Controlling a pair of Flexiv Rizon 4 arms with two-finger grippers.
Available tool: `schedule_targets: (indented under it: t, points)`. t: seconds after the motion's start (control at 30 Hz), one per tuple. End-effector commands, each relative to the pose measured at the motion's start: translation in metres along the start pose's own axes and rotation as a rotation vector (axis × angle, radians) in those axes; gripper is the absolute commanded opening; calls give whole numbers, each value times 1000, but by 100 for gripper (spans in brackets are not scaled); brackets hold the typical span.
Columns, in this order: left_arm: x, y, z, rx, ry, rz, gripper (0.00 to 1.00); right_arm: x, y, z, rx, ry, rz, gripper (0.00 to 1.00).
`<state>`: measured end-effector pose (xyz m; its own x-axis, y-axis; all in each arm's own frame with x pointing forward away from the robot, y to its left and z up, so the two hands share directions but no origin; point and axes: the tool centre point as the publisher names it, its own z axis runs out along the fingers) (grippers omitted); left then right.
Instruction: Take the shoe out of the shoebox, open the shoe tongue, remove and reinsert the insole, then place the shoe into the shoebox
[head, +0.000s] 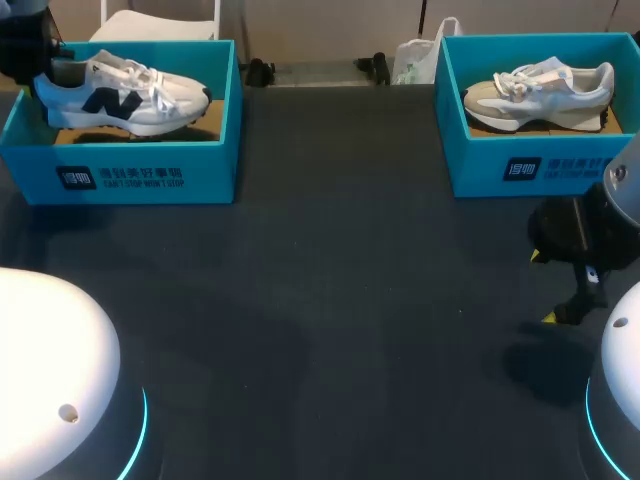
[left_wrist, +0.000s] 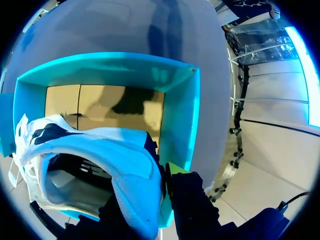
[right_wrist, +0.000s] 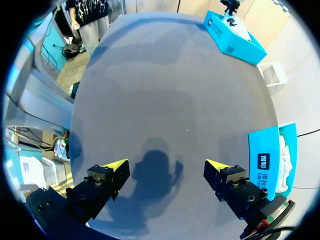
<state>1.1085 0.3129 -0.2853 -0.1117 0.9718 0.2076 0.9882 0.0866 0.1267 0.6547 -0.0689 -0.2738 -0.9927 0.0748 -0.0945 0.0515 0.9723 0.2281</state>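
Note:
A white shoe with navy markings is in the left teal shoebox, its heel toward the box's far left corner. My left gripper is at that heel. In the left wrist view the left gripper is shut on the shoe's padded heel collar, with the shoe's opening on one side of it and the box wall ahead. My right gripper hangs over bare table in front of the right box. Seen from the right wrist, the right gripper is open with nothing in it.
A second teal shoebox at the back right holds a beige and white shoe; its corner lies beside my right gripper. The dark table spreads between the two boxes.

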Motion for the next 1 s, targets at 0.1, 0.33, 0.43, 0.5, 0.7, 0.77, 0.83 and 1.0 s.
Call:
schedule_targets:
  t: [0.1,0.33,0.43,0.5,0.7,0.77,0.83,1.0]
  points:
    - [3,-13,1,15,-20,-13,0,1,0,0,0,-2,-1,100]
    - [9,-31,9,54,-42,-49,0,1,0,0,0,-2,-1,100]
    - [9,-39,12,49,-39,-47,0,1,0,0,0,-2,-1,100]
    - [9,-45,13,48,-41,-37,0,1,0,0,0,-2,-1,100]
    - [5,-57,20,57,-40,-29,0,1,0,0,0,-2,-1,100]
    - [2,-60,23,57,-33,-29,0,1,0,0,0,-2,-1,100]
    - [0,-61,28,66,-26,-30,0,1,0,0,0,-2,-1,100]
    - [-2,-62,39,76,-11,-48,0,1,0,0,0,-2,-1,100]
